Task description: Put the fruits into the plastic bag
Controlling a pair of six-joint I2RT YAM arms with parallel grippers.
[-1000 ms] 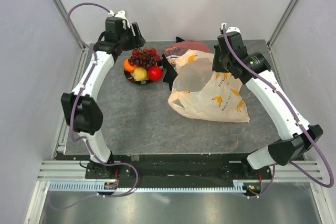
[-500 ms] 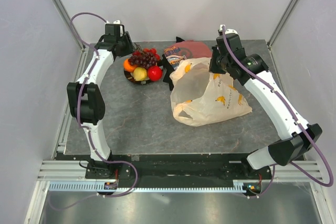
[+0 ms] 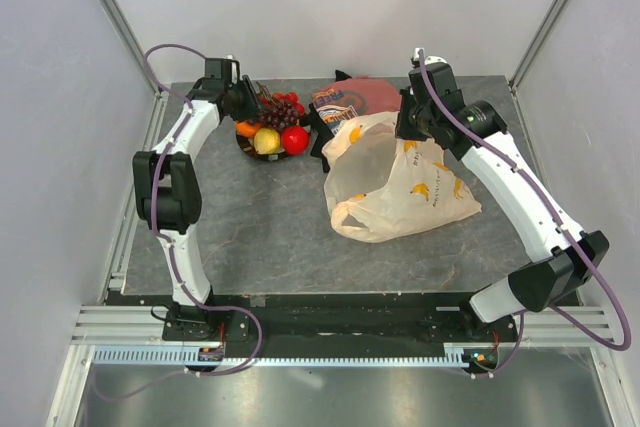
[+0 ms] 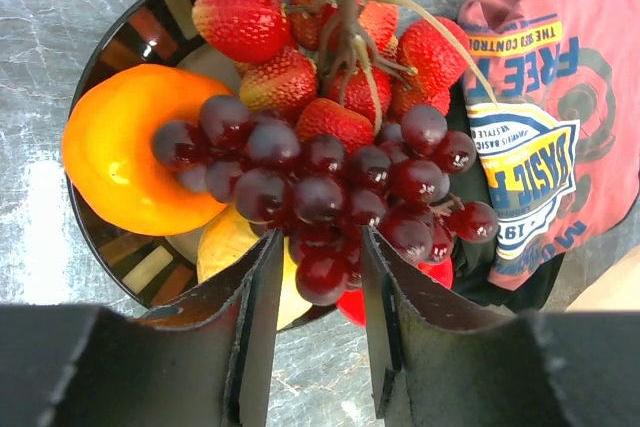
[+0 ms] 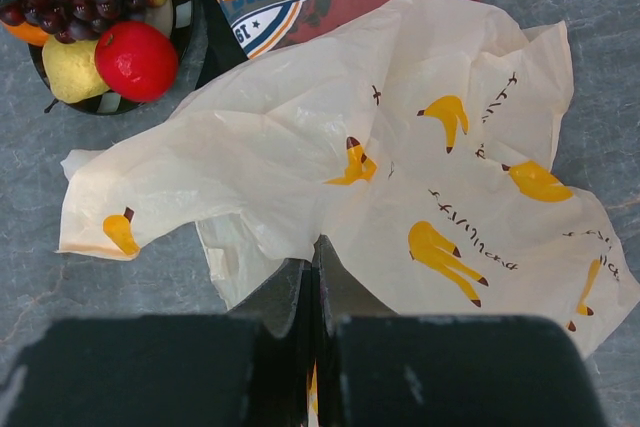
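L claw [image 4: 322, 247] sits over the plate [image 4: 100, 57], near the surface's far edge, left of centre. Jaws part-closed astride the low end of the grapes [image 4: 320, 187]; can't tell if gripping. Bunch runs stem far, tip toward claw. Plastic bag [image 5: 400, 177] lies to the right, w/ R claw [image 5: 315, 252] pinched tight on its rim.

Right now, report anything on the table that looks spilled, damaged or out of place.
Nothing is spilled or damaged: the fruits all sit heaped on the plate. The one odd item is a folded red printed cloth beside the plate, partly covered by the plastic bag, no part of bagging fruit.
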